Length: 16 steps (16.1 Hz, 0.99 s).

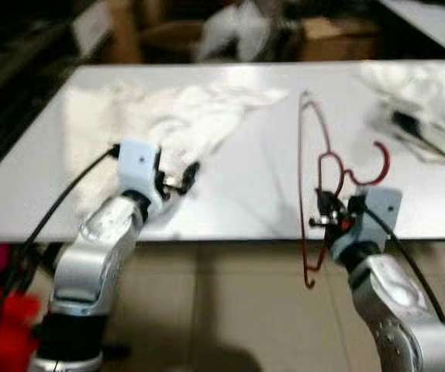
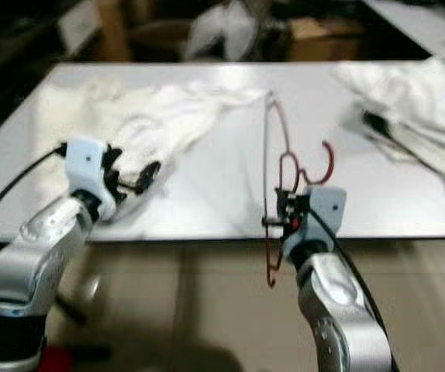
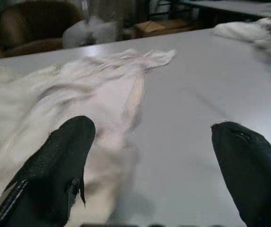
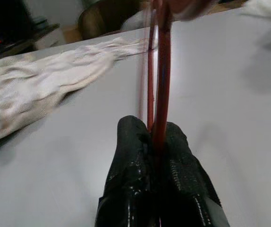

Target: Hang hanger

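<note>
Right wrist view was where the grasp was shown most plainly: the two black fingers of the right gripper were pressed together on the thin red wire hanger, whose wires rose from between them. From the head camera the hanger was seen held edge-on, above the near edge of the long white table, with its hook curling toward the robot's right and its lower end dipping below the table edge. The left gripper was held low over the table, just at the edge of the crumpled white garment, and its fingers were spread wide with nothing between them.

The step in hand was judged to be the carrying of the hanger, already picked up but not yet hung. No rail or hook for hanging could be made out, so the next move was judged to call for a turn or a walk toward such a place, with the grip kept firm so that the thin wire would not twist or slip.

A heap of white cloth was seen on the table to the robot's right, with a dark object partly beneath it. Beyond the far edge, a brown cardboard box could be made out, blurred; what was in it could not be told.
</note>
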{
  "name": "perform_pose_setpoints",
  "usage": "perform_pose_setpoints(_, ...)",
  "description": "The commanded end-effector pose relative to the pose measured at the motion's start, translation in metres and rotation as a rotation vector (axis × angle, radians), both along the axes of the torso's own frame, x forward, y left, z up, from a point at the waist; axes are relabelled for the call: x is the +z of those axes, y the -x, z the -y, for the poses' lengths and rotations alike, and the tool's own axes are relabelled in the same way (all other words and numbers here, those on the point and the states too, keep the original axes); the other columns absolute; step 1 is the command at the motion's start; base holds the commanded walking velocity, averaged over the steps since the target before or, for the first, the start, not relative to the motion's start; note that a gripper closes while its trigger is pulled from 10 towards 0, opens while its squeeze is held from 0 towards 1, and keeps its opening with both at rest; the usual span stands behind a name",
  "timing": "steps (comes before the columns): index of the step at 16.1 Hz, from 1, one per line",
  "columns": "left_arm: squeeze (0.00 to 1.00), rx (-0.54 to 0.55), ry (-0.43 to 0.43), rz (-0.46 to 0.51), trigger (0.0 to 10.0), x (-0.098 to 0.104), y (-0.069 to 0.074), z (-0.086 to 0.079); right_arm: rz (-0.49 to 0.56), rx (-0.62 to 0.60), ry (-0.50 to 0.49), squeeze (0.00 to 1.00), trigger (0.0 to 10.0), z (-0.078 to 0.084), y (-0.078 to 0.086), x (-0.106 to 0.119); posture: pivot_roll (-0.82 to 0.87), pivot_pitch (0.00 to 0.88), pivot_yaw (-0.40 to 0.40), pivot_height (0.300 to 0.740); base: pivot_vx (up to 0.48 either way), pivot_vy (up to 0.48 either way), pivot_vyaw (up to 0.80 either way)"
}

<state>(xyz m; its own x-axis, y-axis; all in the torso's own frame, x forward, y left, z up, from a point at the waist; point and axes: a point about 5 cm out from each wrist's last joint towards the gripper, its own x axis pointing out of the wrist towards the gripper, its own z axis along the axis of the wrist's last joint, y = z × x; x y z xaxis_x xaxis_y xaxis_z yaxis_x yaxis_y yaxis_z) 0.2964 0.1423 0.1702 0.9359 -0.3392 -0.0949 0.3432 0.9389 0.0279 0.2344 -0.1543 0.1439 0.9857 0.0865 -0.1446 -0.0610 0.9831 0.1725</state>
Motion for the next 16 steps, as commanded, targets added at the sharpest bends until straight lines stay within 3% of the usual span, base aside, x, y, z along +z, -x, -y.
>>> perform_pose_setpoints(1,1.0,-0.023,0.0,0.02,10.0,0.0036,-0.0001,0.0066,0.014,-0.021,0.019,0.0,10.0,0.0074,0.0004,0.0028,0.0,0.036,0.054,0.74,0.334,0.0,0.0)
perform_pose_setpoints(6,1.0,-0.002,-0.012,0.035,10.0,0.0033,-0.0033,0.0049,0.011,0.019,0.059,0.0,10.0,0.0022,0.0011,-0.0008,0.0,0.019,0.065,0.74,0.251,0.0,0.0)
perform_pose_setpoints(8,0.71,0.001,-0.006,0.041,10.0,0.0036,-0.0033,0.0042,0.014,0.017,0.06,0.0,10.0,0.0028,0.0017,-0.0008,0.0,0.015,0.067,0.74,0.0,0.0,0.0)
perform_pose_setpoints(10,0.0,0.01,-0.015,0.044,10.0,0.0041,-0.0042,0.0023,0.018,0.017,0.06,0.0,10.0,0.0029,0.0018,-0.0009,0.0,0.009,0.07,0.74,0.0,0.0,0.0)
perform_pose_setpoints(12,0.0,0.008,-0.023,0.048,10.0,0.0042,-0.0049,0.0013,0.015,0.006,0.043,0.0,10.0,0.0026,0.0015,-0.0023,0.0,0.006,0.072,0.74,0.0,0.221,0.0)
perform_pose_setpoints(16,0.0,0.009,-0.028,0.046,10.0,0.0034,-0.0056,0.0008,0.018,-0.002,0.042,0.0,10.0,0.0036,0.0017,-0.0027,0.0,0.003,0.074,0.74,0.0,0.48,-0.66)
